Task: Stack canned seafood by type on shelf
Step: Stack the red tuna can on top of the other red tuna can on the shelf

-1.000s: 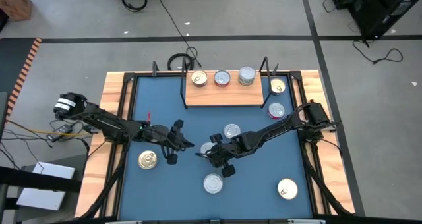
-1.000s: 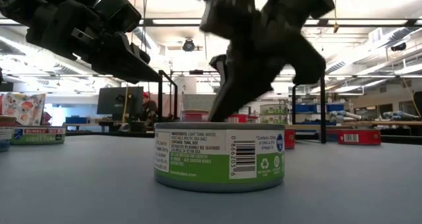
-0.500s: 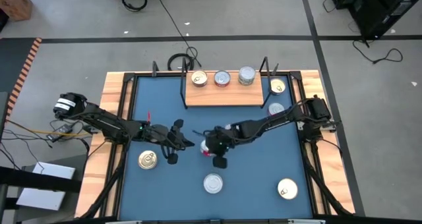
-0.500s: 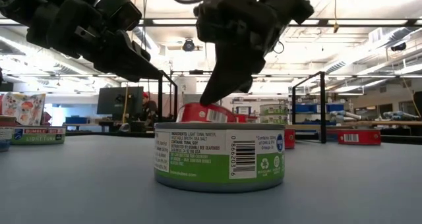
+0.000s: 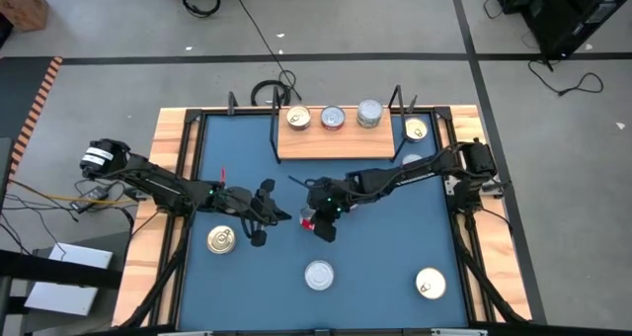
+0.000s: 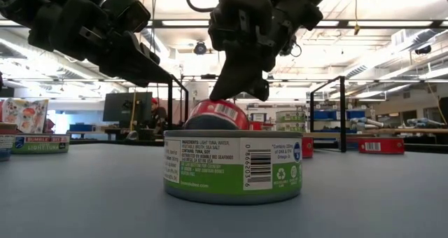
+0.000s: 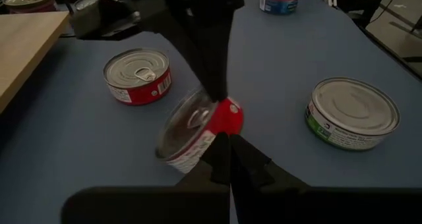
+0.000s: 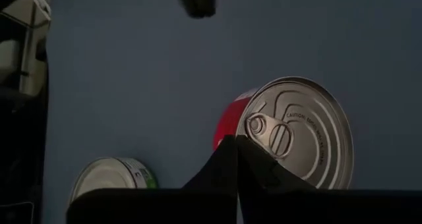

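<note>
A red-sided tin [image 7: 198, 128] with a silver pull-tab lid [image 8: 293, 128] stands steeply tilted at mid-table, with my right gripper [image 5: 318, 220] shut on it. My left gripper [image 5: 284, 215] hangs shut just to the tin's left, above the table and touching nothing. The shelf [image 5: 334, 144], a light-wood board at the far edge, carries a gold-lidded tin [image 5: 298, 118], a silver-lidded tin [image 5: 333, 118] and a silver-lidded tin [image 5: 369, 113] in a row. Another red-sided tin [image 7: 138, 76] stands upright beyond the tilted one. My right gripper has its fingertips [image 8: 227, 151] closed on the rim of the tin's lid [image 8: 245, 140], beside the pull tab. The fingers [image 7: 211, 85] slant down onto the tin's raised edge from the table's right. The tin is tilted below them; whether its lower edge touches the table, I cannot tell.
A green-labelled silver-lidded tin [image 5: 319, 274] stands near the front edge. Gold-lidded tins [image 5: 416, 128] stand at the front left [image 5: 223, 239], at the front right [image 5: 430, 283] and right of the shelf. Black wire uprights [image 5: 397, 101] rise at the shelf's ends.
My right gripper has gone up and toward the table's far edge, and its wrist has rolled. The red-sided tin, flat on the table before, has tipped up steeply with it, and now rises above the green-labelled tin in the low view.
</note>
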